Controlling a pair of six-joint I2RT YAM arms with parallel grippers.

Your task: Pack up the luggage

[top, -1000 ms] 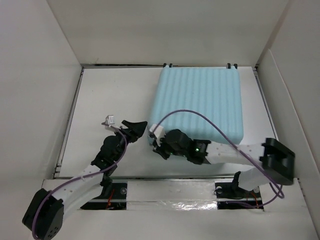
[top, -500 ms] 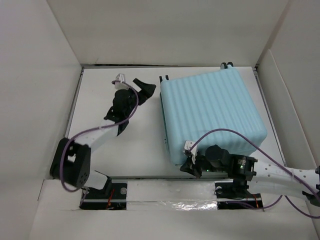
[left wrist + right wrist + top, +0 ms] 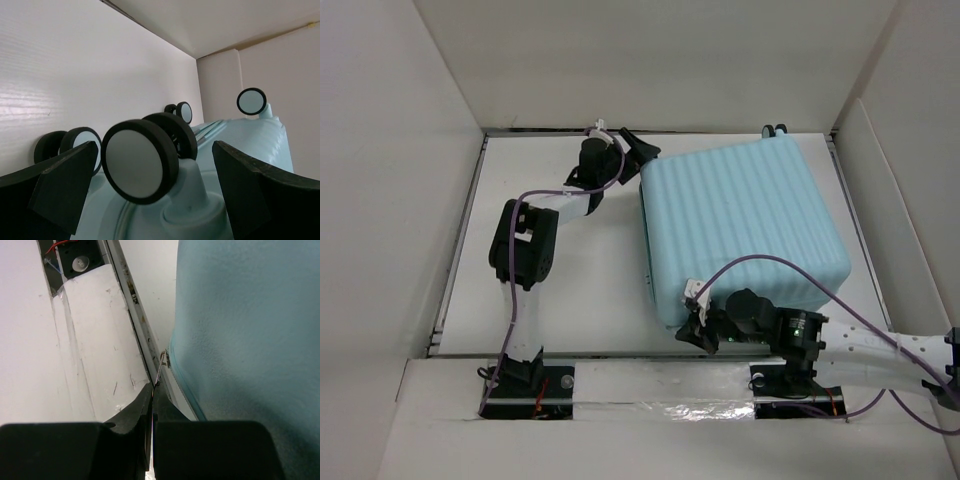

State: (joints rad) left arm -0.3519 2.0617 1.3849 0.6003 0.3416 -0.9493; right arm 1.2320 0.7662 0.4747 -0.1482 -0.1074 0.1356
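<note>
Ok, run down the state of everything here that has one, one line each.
Suitcase: shells together, lying flat with the ribbed side up, askew on the table.
Left gripper: jaws open, straddling a spinner wheel at the far left corner, not touching it.
Right gripper: jaws shut, seemingly pinching the zipper pull at the near seam.
Zipper: too little shows to tell whether it is fully done up.

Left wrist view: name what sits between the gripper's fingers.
A spinner wheel of the luggage, shown in the left wrist view between the fingers of the left gripper.
</note>
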